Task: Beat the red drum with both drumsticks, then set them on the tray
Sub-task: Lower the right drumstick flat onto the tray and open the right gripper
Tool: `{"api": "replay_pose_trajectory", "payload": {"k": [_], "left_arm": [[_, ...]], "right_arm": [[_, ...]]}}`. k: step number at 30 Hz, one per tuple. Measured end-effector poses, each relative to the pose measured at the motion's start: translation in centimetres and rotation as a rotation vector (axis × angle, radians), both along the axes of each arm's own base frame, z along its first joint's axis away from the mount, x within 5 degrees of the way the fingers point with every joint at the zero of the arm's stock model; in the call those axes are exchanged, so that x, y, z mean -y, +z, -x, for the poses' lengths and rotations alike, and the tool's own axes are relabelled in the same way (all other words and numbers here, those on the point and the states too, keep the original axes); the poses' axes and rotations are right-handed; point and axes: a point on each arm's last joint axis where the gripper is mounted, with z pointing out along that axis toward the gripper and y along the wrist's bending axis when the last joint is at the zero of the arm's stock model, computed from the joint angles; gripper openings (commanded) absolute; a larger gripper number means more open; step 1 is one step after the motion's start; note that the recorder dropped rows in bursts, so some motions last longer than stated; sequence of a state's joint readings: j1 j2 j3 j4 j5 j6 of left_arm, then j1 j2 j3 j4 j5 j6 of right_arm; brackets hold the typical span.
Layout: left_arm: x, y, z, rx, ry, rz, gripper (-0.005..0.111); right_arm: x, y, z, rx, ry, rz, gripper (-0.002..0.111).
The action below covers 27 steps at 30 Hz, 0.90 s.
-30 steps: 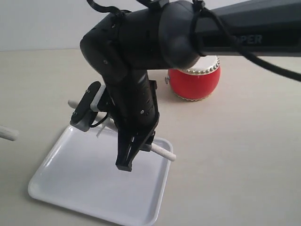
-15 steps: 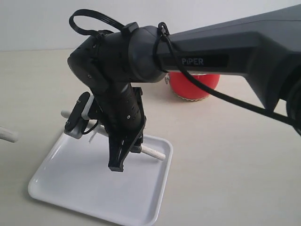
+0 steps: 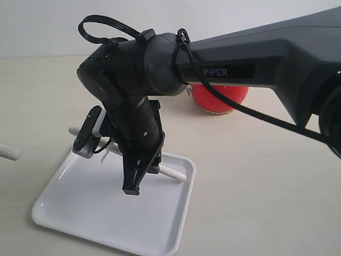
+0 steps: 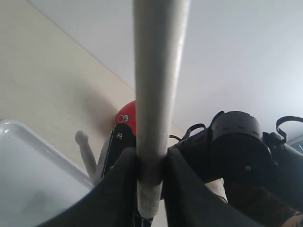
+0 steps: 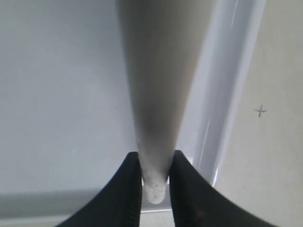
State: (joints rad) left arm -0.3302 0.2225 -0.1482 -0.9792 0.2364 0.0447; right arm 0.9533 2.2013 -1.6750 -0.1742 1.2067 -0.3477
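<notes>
Two claws grip: your left claw clamps the left drumstick near its end; lower left, your right claw pinches the right drumstick above the glossy white tray; the round red drum sits upper centre. Slim pale wood: probably light, stiff, slippery.

Left gripper, right gripper, both clamped

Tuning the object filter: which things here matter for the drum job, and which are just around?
Job: drum; left stick in left pincer; right stick in right pincer; tray.
Around: table; wall; cross mark.
</notes>
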Motion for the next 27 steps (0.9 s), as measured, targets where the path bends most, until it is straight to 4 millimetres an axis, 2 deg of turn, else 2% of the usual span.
{"api": "replay_pose_trajectory", "payload": {"k": [27], "left_arm": [[0.0, 0.0, 0.0, 0.0, 0.0, 0.0, 0.0]], "right_arm": [[-0.03, 0.0, -0.02, 0.003, -0.01, -0.004, 0.02]]}}
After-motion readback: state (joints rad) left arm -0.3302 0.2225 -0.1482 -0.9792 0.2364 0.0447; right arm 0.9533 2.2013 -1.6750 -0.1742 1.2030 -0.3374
